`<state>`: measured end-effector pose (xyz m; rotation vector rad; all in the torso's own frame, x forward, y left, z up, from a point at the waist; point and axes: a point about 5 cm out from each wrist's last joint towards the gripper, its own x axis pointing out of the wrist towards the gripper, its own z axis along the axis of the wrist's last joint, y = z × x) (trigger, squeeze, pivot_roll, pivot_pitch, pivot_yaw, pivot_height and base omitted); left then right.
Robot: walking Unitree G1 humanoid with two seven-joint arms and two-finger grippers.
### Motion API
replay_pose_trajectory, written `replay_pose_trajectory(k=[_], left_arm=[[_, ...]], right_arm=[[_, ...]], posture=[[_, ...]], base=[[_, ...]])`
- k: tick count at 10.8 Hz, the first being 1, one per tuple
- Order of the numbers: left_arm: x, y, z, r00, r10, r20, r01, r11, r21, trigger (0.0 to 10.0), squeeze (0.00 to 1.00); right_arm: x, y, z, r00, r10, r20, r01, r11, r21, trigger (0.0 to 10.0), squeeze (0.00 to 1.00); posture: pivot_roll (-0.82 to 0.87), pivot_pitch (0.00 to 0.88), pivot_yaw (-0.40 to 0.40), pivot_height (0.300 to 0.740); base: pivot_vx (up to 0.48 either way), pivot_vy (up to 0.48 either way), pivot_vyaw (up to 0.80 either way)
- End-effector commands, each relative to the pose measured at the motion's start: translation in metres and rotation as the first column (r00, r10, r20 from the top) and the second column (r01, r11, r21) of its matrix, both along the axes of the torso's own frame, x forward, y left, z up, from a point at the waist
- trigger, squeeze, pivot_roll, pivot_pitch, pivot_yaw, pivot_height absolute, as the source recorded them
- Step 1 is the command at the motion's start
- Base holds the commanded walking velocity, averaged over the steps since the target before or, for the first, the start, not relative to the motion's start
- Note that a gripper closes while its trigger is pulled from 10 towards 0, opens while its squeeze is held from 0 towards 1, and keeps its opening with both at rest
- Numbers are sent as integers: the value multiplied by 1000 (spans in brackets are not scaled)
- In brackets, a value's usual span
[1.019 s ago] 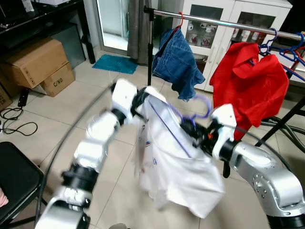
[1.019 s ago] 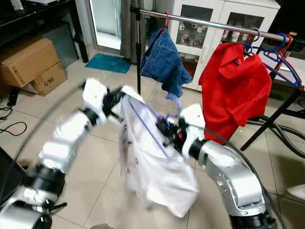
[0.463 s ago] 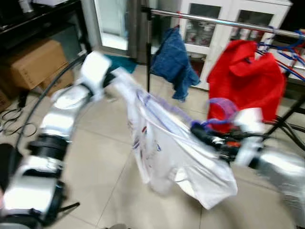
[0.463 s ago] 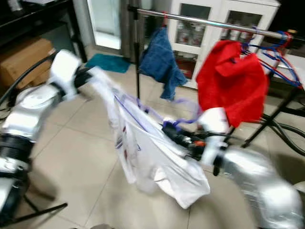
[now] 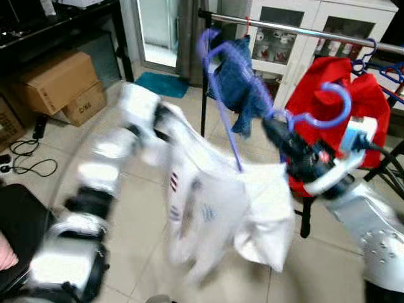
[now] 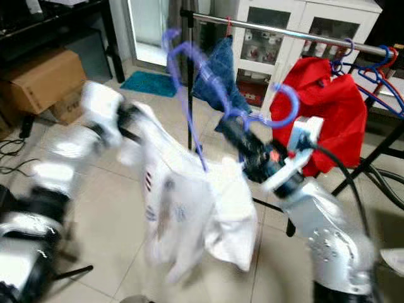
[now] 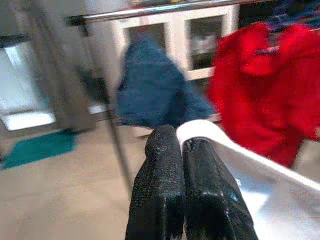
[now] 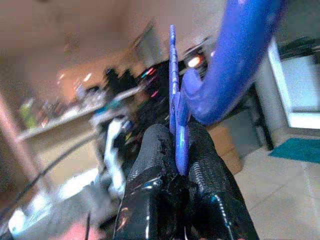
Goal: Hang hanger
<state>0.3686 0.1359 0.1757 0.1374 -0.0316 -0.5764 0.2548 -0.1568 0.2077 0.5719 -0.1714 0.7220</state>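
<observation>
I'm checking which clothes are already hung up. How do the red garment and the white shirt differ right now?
The red garment hangs on the metal rail; the white shirt is below the rail, carried on a purple hanger. The red garment hangs free of both grippers; the right gripper pinches the shirt's hanger and the left gripper pinches the shirt. Both drape loosely above the floor.

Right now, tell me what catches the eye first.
The purple hanger held up in the right gripper, a white shirt drooping off it mid-scene. The left gripper pinches the shirt's other end. Behind, a red garment and blue jeans hang on the rail.
</observation>
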Motion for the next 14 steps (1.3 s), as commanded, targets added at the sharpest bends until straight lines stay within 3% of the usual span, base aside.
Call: replay_pose_trajectory(k=[1,3,4,5,6,8,9,10,11,12,13,14], left_arm=[[-9,-30,10,993,-117,36,118,992,-49,0,0],[-34,-71,6,965,-262,20,262,959,-107,0,0],[-44,-80,5,954,-300,12,299,947,-119,0,0],[-49,-84,6,950,-311,14,310,942,-130,0,0],[-57,-89,14,948,-316,38,317,930,-185,0,0],[-58,-83,14,957,-288,30,289,938,-194,0,0],[-61,-73,13,965,-260,19,259,945,-198,0,0],[-62,-69,19,970,-243,27,242,937,-250,0,0],[-62,-66,30,971,-232,60,238,905,-352,0,0],[-65,-59,54,966,-222,129,257,806,-533,0,0],[-68,-53,71,956,-222,190,293,726,-622,0,0],[-69,-47,83,947,-221,233,321,676,-663,0,0]], right_arm=[[6,-1,3,998,-63,-13,64,996,62,10000,0],[20,-2,5,977,-202,-74,211,964,163,10000,0],[28,-9,5,951,-286,-115,305,929,208,10000,0],[31,-13,3,932,-337,-135,359,911,204,10000,0],[35,-20,-1,892,-434,-122,448,886,123,10000,0],[35,-29,0,854,-502,-138,520,838,167,10000,0],[37,-43,-3,764,-640,-76,644,764,39,10000,0],[37,-35,-3,758,-634,153,652,726,-220,10000,0],[37,-31,-4,788,-611,80,616,776,-136,10000,0],[37,-34,-7,767,-639,-50,640,768,15,10000,0],[38,-31,-10,762,-646,37,646,757,-99,10000,0],[39,-28,-13,757,-648,85,652,741,-158,10000,0]], posture=[[74,0,16,740],[75,0,19,740],[77,0,22,740],[81,0,20,740],[84,0,21,740],[91,0,18,740],[92,0,22,740],[92,0,24,740],[92,0,26,740],[95,0,23,740],[96,0,22,740],[100,0,24,740]], base=[[0,0,0],[0,0,0],[0,0,0],[0,0,0],[0,0,0],[0,0,0],[0,0,0],[0,0,0],[0,0,0],[0,0,0],[0,0,0],[0,0,0]])
